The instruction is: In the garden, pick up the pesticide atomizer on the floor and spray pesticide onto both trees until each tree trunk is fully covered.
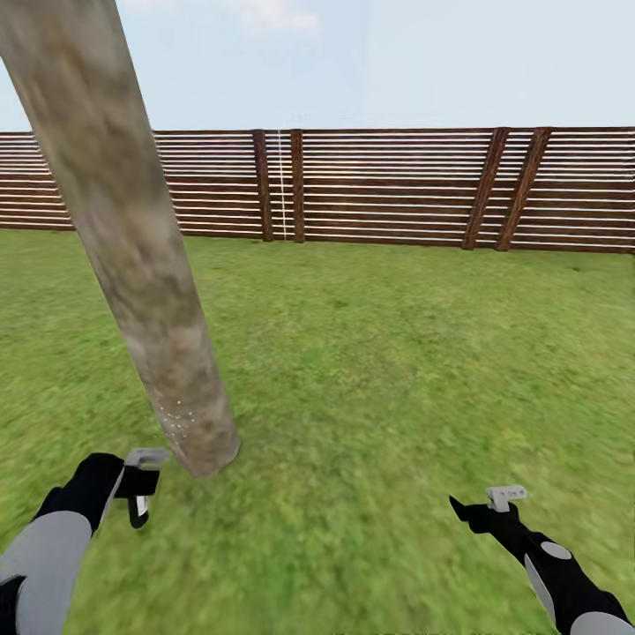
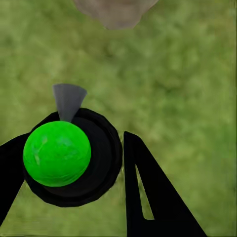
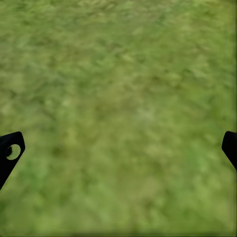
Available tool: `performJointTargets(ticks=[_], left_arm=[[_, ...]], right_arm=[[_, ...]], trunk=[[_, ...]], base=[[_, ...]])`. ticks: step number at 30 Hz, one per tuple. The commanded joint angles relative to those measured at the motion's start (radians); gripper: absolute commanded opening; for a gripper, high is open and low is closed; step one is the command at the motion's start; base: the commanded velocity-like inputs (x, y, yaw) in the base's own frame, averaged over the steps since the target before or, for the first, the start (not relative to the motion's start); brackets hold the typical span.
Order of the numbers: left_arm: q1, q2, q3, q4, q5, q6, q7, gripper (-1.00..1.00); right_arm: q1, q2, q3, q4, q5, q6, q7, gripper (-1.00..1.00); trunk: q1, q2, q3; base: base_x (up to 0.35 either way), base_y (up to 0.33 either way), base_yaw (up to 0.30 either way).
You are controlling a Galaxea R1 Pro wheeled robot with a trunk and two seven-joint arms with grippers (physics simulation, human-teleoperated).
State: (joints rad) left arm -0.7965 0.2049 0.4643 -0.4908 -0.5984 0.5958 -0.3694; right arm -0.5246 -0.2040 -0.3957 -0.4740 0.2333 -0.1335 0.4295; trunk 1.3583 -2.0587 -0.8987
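Green, blurry grass forms the floor [image 1: 379, 370] of the garden, a wide lawn that runs back to a fence [image 1: 397, 185] of brown horizontal wooden slats with darker posts, under a pale sky.

Rising from the lawn's near left part is one tree trunk [image 1: 132, 238], a thick, smooth column mottled grey and tan, leaning in the head view; a patch of fine pale dots sits low on it, near its base. In the left wrist view its rounded foot [image 2: 116, 11] shows against the grass.

Close beside that base hangs the left gripper [image 1: 139, 494], its black fingers [image 2: 153, 197] pinching the pesticide atomizer [image 2: 74, 158]. Seen from that wrist, the atomizer is a round black body with a glossy bright green dome on it and a small grey wedge-shaped nozzle [image 2: 68, 101] pointing toward the trunk. How the colours relate to the bottle's top I cannot tell.

Over the lawn's near right part, well apart from the trunk, the right gripper [image 1: 481, 510] hangs with its black fingertips [image 3: 10, 153] spread wide and bare grass between them.
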Motion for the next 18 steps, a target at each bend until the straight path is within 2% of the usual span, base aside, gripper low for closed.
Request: performJointTargets(ticks=[1, 4, 6, 9, 10, 13, 18], left_arm=[[-0.016, 0.003, -0.003, -0.037, -0.001, 0.050, -0.030, -1.00], [-0.051, 0.012, -0.014, -0.063, -0.020, 0.083, -0.096, -1.00], [-0.064, 0.060, -0.016, -0.068, -0.038, 0.089, -0.122, -1.00], [-0.107, 0.109, -0.018, -0.068, -0.044, 0.122, -0.182, -1.00], [-0.134, 0.126, -0.024, -0.069, -0.056, 0.143, -0.205, -1.00], [-0.177, 0.135, -0.028, -0.070, -0.094, 0.153, -0.217, -1.00], [-0.195, 0.137, -0.031, -0.125, -0.112, 0.168, -0.218, -1.00]], right_arm=[[0.000, 0.000, 0.000, 0.000, 0.000, 0.000, 0.000, 1.00], [0.000, 0.000, -0.001, 0.000, 0.000, 0.000, 0.000, 1.00], [0.000, 0.000, -0.001, 0.000, 0.000, 0.000, 0.000, 1.00], [0.000, 0.000, -0.002, -0.001, 0.000, 0.000, 0.000, 1.00], [0.000, 0.000, -0.002, -0.001, 0.000, 0.000, 0.000, 1.00], [0.000, -0.001, -0.002, -0.002, 0.000, 0.000, 0.000, 1.00], [0.000, -0.001, -0.002, -0.002, 0.000, 0.000, 0.000, 1.00]], trunk=[[0.004, -0.007, -0.003], [0.016, -0.028, -0.013], [0.023, -0.042, -0.019], [0.035, -0.063, -0.028], [0.039, -0.070, -0.032], [0.050, -0.091, -0.041], [0.054, -0.098, -0.044]], base=[[0.000, 0.000, -0.012], [0.000, 0.000, -0.004], [0.000, 0.000, 0.000], [0.000, 0.000, 0.000], [0.000, 0.000, 0.000], [0.000, 0.000, 0.000], [0.000, 0.000, 0.000]])
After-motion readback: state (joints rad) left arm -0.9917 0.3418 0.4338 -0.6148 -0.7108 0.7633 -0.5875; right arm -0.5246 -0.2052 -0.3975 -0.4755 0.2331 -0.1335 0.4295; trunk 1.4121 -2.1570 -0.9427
